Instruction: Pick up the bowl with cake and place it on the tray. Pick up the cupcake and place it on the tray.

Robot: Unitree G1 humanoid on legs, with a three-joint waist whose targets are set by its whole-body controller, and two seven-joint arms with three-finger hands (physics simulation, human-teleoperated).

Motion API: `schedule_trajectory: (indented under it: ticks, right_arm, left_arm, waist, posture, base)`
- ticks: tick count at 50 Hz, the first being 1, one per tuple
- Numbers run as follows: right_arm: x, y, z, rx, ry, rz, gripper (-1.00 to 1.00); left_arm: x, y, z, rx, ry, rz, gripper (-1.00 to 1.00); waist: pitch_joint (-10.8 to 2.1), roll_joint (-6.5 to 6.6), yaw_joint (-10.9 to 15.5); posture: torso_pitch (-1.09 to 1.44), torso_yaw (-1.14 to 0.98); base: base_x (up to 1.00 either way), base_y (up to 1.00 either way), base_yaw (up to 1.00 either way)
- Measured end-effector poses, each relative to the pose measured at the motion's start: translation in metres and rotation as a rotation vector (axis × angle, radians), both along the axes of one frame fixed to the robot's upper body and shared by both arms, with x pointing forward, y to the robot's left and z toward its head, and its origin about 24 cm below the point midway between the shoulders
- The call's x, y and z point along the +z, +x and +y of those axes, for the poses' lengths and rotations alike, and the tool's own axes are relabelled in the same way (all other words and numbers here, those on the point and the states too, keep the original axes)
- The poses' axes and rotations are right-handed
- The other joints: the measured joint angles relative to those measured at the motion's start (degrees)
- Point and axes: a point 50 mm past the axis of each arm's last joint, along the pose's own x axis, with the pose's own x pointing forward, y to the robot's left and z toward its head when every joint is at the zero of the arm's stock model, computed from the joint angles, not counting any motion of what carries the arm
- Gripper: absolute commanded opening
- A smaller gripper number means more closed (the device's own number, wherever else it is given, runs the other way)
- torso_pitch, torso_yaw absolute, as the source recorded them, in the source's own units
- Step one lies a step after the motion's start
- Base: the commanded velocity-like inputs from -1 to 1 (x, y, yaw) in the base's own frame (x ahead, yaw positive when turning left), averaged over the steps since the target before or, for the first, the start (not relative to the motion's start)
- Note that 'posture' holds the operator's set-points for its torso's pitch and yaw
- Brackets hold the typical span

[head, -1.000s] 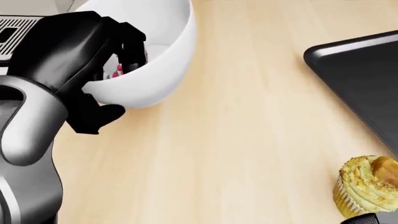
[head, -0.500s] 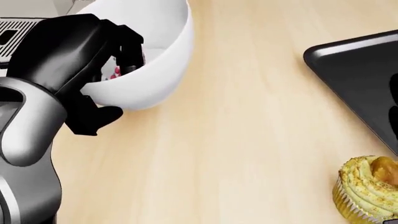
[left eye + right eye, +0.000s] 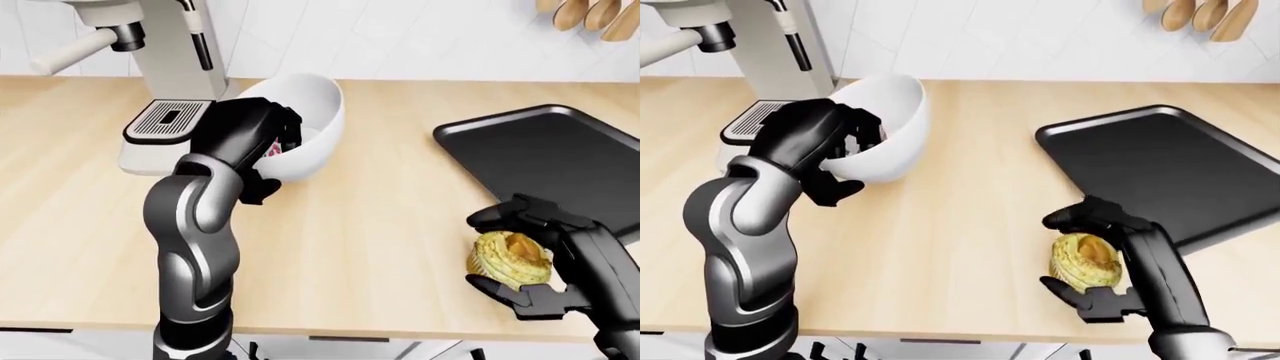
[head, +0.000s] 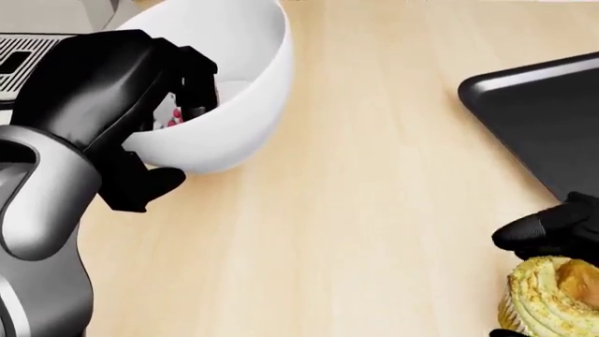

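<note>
1. Left hand (image 3: pixel 262 146) grips the near rim of the white bowl (image 3: pixel 305 124), fingers hooked inside and thumb under, tipping it to the left; pink cake (image 4: pixel 174 116) peeks past the fingers.
2. Right hand (image 3: pixel 1102 259) cups the cupcake (image 3: pixel 1087 259), open fingers standing above and below it, on the wooden counter (image 3: pixel 370 217).
3. Black tray (image 3: pixel 1160 165) lies just beside the cupcake, toward the right-eye view's upper right.
4. No readable writing shows on the espresso machine (image 3: pixel 165 67) or anything else.

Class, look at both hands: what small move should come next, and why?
Probably close the right hand on the cupcake: its open fingers bracket it on the counter, beside the tray. The left hand already grips the tilted bowl rim.
</note>
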Motion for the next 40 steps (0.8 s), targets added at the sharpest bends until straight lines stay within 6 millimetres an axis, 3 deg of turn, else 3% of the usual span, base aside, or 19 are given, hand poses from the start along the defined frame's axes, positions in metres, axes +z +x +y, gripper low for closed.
schedule_trajectory:
  ticks: [5,11,26,30,32,36,40]
  right_arm:
    - [0.001,0.003,0.004,0.024,0.01,-0.003,-1.0]
    - [0.008,0.014,0.007,0.071,0.04,-0.014,-1.0]
    - [0.067,0.027,0.013,0.087,0.05,-0.163,-1.0]
    - [0.071,0.026,0.013,0.077,0.068,-0.171,-1.0]
    - [0.072,0.027,0.014,0.079,0.073,-0.171,-1.0]
    - [0.07,0.029,0.018,0.098,0.075,-0.153,-1.0]
    - [0.072,0.029,0.021,0.099,0.072,-0.16,-1.0]
  left_arm:
    - [-0.001,0.0,0.0,0.001,-0.001,0.0,-1.0]
    - [0.001,-0.003,0.0,-0.001,-0.003,-0.006,-1.0]
    - [0.006,-0.009,-0.006,-0.023,0.004,0.0,-1.0]
    - [0.008,-0.01,-0.006,-0.021,0.004,-0.004,-1.0]
    - [0.007,-0.01,-0.005,-0.014,0.001,-0.004,-1.0]
    - [0.0,-0.005,-0.001,0.014,-0.01,0.031,-1.0]
    - [0.0,-0.006,-0.004,-0.002,-0.006,0.04,-1.0]
  waist:
    - [0.02,0.11,-0.04]
    - [0.55,0.56,-0.25]
    - [2.03,0.1,0.06]
    - [2.23,0.0,0.17]
    - [1.44,0.04,-0.09]
    - [0.87,1.83,-1.0]
    - [1.11,0.42,-2.03]
  posture:
    - [0.0,0.0]
    - [0.0,0.0]
    - [0.0,0.0]
    - [0.0,0.0]
    - [0.0,0.0]
    - [0.0,0.0]
    - [0.0,0.0]
  base:
    - [0.0,0.0,0.0]
    - [0.0,0.0,0.0]
    - [0.0,0.0,0.0]
    - [-0.07,0.0,0.0]
    - [-0.61,0.0,0.0]
    - [-0.67,0.0,0.0]
    - [-0.68,0.0,0.0]
